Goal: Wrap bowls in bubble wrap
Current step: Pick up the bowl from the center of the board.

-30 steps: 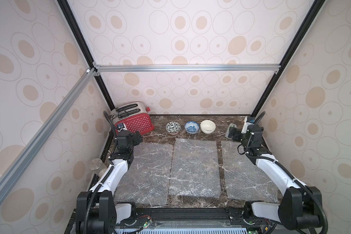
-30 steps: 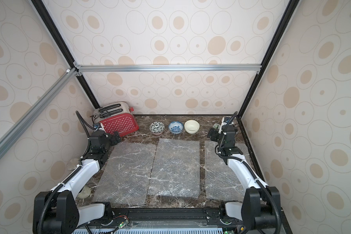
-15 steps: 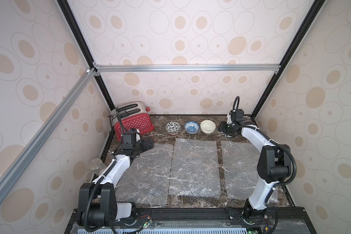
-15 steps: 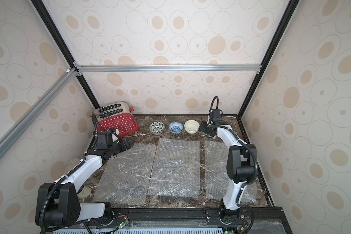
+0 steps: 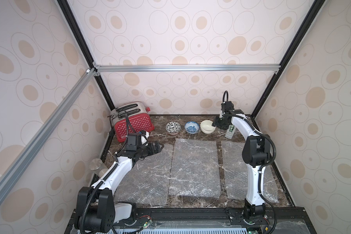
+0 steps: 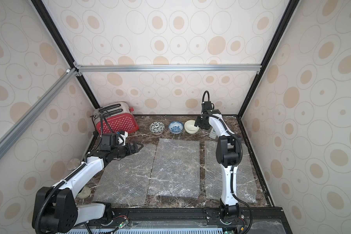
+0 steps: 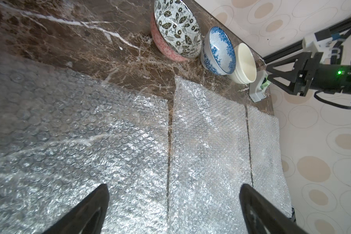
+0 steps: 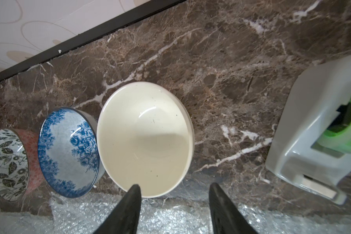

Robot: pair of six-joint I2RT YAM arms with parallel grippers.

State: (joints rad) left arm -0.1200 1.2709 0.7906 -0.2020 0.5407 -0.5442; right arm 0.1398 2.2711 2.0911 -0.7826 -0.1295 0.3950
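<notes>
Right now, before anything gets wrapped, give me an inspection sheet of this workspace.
Surface: brown marble table, no spill seen.
Job's things: leaf bowl, blue bowl, cream bowl in a back row, unwrapped; left sheet, middle sheet, right sheet of bubble wrap flat in front.
Clutter: red toaster back left; tape dispenser back right.
Grippers: left arm's fingers open above the left sheet; right arm's fingers apart, above and beside the cream bowl.
Cables: black cable crosses the toaster's front.
Surroundings: patterned walls, aluminium bar.

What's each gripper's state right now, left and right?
Left gripper: open, empty, above a clear bubble wrap sheet.
Right gripper: open, jaws above and beside the round plain cream ceramic bowl, not clamped.
</notes>
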